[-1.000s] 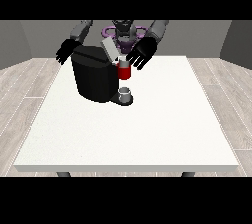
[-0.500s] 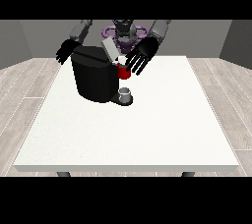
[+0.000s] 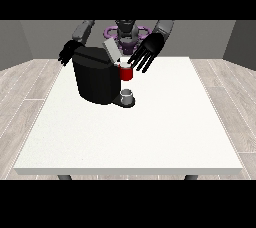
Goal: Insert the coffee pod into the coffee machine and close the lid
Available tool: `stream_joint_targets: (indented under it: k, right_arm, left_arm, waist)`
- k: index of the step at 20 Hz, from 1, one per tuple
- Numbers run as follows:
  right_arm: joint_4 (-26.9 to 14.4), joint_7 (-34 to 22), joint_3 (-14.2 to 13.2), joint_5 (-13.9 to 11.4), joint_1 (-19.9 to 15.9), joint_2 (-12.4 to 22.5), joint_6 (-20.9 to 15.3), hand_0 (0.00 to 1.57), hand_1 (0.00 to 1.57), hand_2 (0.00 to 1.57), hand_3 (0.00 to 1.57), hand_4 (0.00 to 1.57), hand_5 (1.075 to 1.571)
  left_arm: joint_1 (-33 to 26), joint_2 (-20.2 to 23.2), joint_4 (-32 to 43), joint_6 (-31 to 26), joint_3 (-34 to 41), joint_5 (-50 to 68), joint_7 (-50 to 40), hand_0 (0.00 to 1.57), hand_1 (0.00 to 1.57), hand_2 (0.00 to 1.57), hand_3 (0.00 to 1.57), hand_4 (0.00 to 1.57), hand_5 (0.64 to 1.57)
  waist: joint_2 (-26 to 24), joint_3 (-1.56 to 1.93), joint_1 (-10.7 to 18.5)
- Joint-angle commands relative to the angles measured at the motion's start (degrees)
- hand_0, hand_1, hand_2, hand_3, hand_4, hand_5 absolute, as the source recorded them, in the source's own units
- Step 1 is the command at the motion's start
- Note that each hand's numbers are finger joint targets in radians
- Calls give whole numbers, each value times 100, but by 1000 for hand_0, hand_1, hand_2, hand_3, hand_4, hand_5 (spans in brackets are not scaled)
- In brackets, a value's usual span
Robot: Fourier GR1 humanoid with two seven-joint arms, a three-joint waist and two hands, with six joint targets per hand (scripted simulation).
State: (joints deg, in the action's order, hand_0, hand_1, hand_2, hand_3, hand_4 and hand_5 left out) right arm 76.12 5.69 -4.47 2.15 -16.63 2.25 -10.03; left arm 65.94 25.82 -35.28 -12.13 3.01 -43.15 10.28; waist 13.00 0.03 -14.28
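White bench (image 3: 150, 132) carries a black coffee machine (image 3: 95, 79), lid (image 3: 111, 51) still up; the hand at the view's right (image 3: 147, 52), fingers spread and holding nothing, has lifted slightly beside it, pod not discernible.

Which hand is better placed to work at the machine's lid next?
Probably the robot's left, the hand at the view's right: fingers spread, hovering just beside the raised lid and the red thing at the machine. The other hand sits behind the coffee machine.
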Motion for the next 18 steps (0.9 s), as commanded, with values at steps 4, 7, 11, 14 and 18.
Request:
stream_joint_targets:
  k: [4,7,11,14,18]
  right_arm:
    - [-337,168,-248,91,61,72,-62,0,0,0,0,378,1571]
    - [-307,201,-22,-30,290,-87,-81,0,0,0,0,411,1571]
    - [-468,253,-168,100,658,-37,12,0,0,0,0,427,1571]
    - [-570,105,-381,237,730,0,-66,0,0,0,0,387,1571]
    - [-536,-18,-537,274,1025,195,-58,0,0,0,0,424,1571]
  left_arm:
    - [-267,-255,-207,178,-70,-123,-102,0,0,0,0,0,1571]
    - [-160,-283,-121,-230,233,230,-267,0,0,0,0,0,1571]
    - [-535,-775,-239,-74,687,813,-366,0,0,0,0,0,1571]
    - [-951,-1232,-354,12,1120,1445,-96,0,0,0,0,79,1571]
    - [-1640,-1694,-335,-136,1534,2110,122,0,0,0,0,0,1571]
  waist:
    - [-219,-1,261]
    - [-509,-2,233]
    - [-973,-3,515]
    - [-1386,-7,976]
    - [-1911,-8,1220]
